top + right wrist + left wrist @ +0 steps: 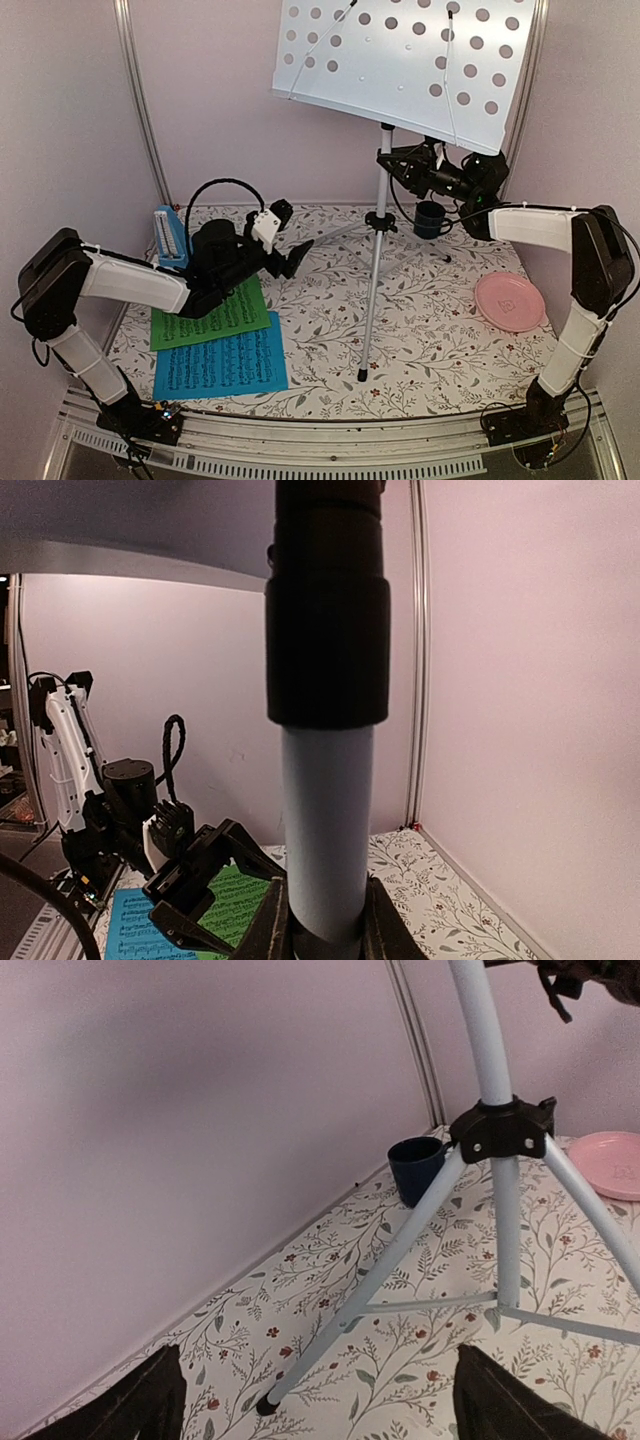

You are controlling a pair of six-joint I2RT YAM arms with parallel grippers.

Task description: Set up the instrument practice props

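1. My right gripper (pixel 402 165) is closed around the pole (pixel 325 820) of the music stand (pixel 378 215), just below the black collar (pixel 327 630) under the desk (pixel 400 60).
2. My left gripper (pixel 290 238) is wide open and holds nothing. It points sideways, well above the table, beside the tripod legs (pixel 380 1270).
3. The stand is upright in the middle of the table (pixel 440 350). I judge it light but top-heavy, because the wide desk sits high and tilted. The metal tube looks smooth, so it may turn or slide in my fingers. A grip high on the pole is good for steadying it.
4. The green sheet (pixel 215 318) and the blue sheet (pixel 220 365) lie flat at the left. They are thin and limp, I think; an edge or corner is the place to pinch.
5. The metronome (pixel 170 238) stands at the back left. It seems rigid, but its sloped sides could slip, so I would take it low.
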